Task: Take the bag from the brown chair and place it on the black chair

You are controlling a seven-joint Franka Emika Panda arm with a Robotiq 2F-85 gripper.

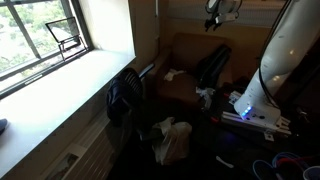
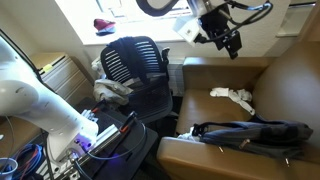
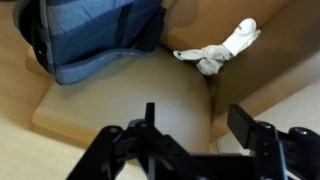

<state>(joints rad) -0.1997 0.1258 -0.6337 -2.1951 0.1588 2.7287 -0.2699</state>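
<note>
I hold the gripper (image 3: 197,125) spread wide and empty above the brown chair (image 2: 290,80), where the bag (image 2: 250,132) leans against the armrest; I judge it soft, limp and light, best pinched at a raised fabric fold.

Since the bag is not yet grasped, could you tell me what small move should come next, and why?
Probably shift the open end effector over the bag and lower it: it hangs empty above the brown chair, and the wrist view shows the bag off toward its upper left.
</note>
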